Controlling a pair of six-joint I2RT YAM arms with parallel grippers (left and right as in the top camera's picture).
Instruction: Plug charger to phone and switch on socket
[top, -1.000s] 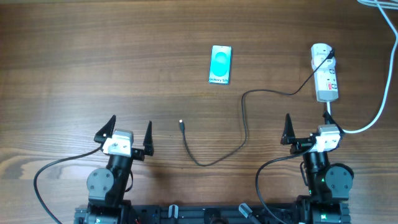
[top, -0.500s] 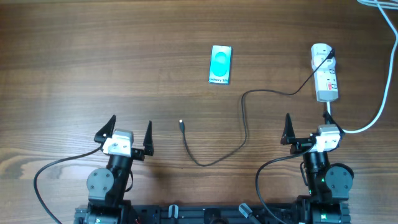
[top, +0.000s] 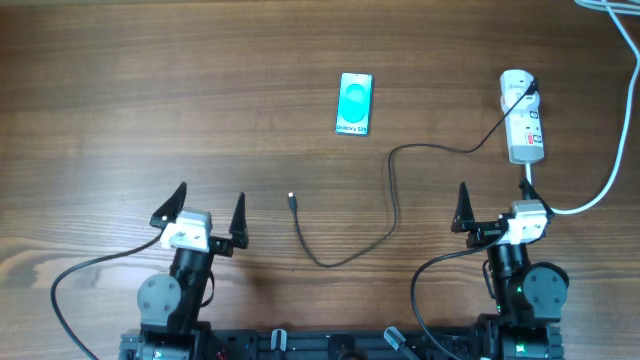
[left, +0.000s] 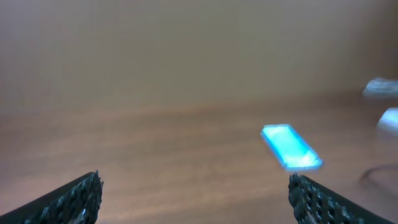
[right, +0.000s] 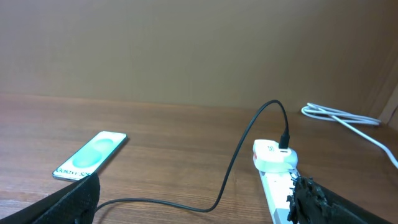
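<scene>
L gripper (top: 211, 196) and R gripper (top: 497, 203): both spread wide, holding nothing, parked at near edge of table (top: 120, 100). Charger (top: 392, 200) lies loose. Its plug tip (top: 291, 200) sits betw. the arms, nearer L, and it loops back to a white adapter (right: 273, 155) on the socket (top: 521, 130), just ahead of R. Phone (top: 354, 104) lies flat farther out, well apart from the tip.

Progress, as I judge it: nothing done yet. Tip not in phone; switch state can't tell.

Writing: "Galaxy" on phone's near end. Socket's red marks too small to read.
</scene>
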